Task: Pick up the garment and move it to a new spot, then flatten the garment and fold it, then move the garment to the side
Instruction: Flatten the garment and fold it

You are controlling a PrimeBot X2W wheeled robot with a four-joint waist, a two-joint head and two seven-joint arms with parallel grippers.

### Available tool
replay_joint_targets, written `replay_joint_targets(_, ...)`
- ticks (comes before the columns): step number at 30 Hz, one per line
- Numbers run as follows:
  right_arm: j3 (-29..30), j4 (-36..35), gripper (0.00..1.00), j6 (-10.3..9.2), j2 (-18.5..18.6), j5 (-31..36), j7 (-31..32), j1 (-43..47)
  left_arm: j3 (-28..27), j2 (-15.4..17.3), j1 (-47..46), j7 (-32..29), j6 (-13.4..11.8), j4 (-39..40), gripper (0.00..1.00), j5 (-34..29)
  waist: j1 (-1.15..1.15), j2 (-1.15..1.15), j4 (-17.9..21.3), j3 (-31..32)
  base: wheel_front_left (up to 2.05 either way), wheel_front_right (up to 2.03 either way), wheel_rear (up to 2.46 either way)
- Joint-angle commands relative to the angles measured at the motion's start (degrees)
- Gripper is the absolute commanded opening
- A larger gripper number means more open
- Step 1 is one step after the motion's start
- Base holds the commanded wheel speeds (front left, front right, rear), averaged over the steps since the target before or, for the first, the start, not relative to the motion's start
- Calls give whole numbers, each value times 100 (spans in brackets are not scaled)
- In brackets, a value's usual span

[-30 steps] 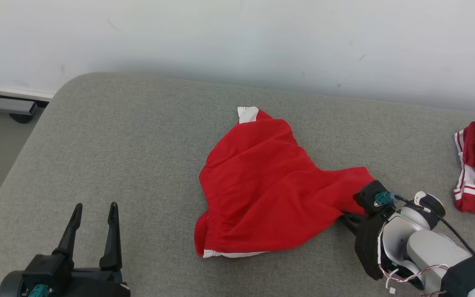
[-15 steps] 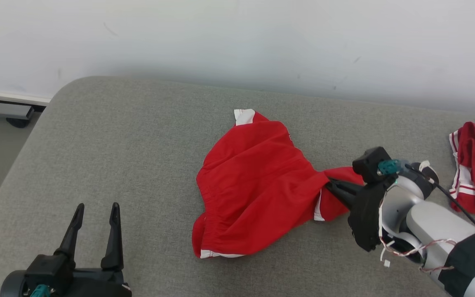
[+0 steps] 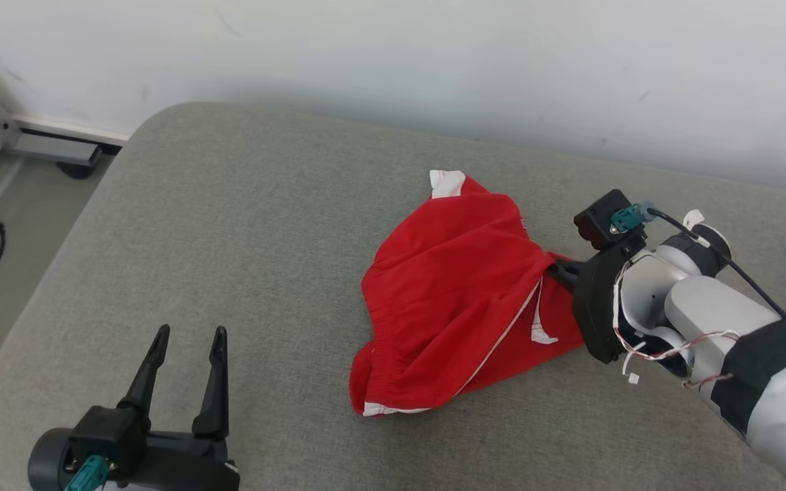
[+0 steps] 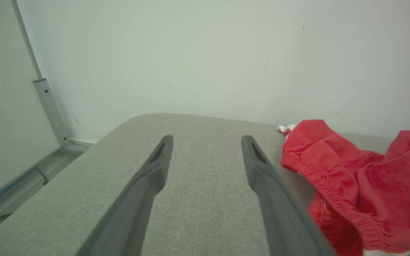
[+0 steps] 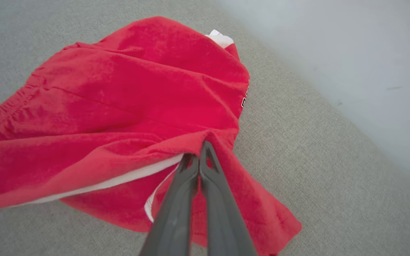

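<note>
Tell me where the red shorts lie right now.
Head view: red shorts right of centre on the grey cushion, their right edge pinched by the right gripper.

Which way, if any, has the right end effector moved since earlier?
Yes: the right end effector moved toward the cushion's far edge, pulling the red shorts.

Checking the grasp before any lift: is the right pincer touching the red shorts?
Touching. The right wrist view shows the right pincer closed on a fold of the red shorts, with cloth bunched around its tips.
</note>
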State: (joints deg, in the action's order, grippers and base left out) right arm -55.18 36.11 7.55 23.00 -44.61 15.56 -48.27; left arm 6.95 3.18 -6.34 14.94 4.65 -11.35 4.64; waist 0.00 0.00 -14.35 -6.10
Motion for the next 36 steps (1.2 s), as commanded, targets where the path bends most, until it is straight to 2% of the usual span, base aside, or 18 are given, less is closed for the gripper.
replay_joint_targets(1,-21,59,0,-14,-41,-63,-37,-71,8,2,-59,33,28,-16,100,-4,0,0,-110,-45,0,0,0)
replay_joint_targets(12,-626,1445,0,-14,-391,-426,-553,-506,217,-10,-157,33,19,-120,100,60,0,0,-422,-47,0,0,0)
replay_joint_targets(13,-671,1544,5,-14,-413,-415,-653,-543,232,-10,-156,32,13,-121,100,64,0,0,-436,-47,0,0,0)
replay_joint_targets(14,-718,1633,37,-14,-438,-410,-750,-565,244,-12,-155,33,6,-125,100,71,0,0,-444,-46,0,0,0)
replay_joint_targets(15,-759,1716,49,-14,-462,-423,-837,-582,252,-12,-159,33,5,-134,100,78,0,0,-448,-44,0,0,0)
replay_joint_targets(16,-803,1802,100,-14,-482,-430,-915,-606,258,-13,-164,32,0,-138,100,82,0,0,-447,-44,0,0,0)
replay_joint_targets(24,-998,2265,100,-14,-459,-581,-1417,-707,186,-14,-99,32,-40,-127,100,63,0,0,-242,11,0,0,0)
replay_joint_targets(36,-935,2299,100,-14,-142,-979,-2145,-574,56,7,-4,32,-20,-52,100,-14,0,0,291,23,0,0,0)
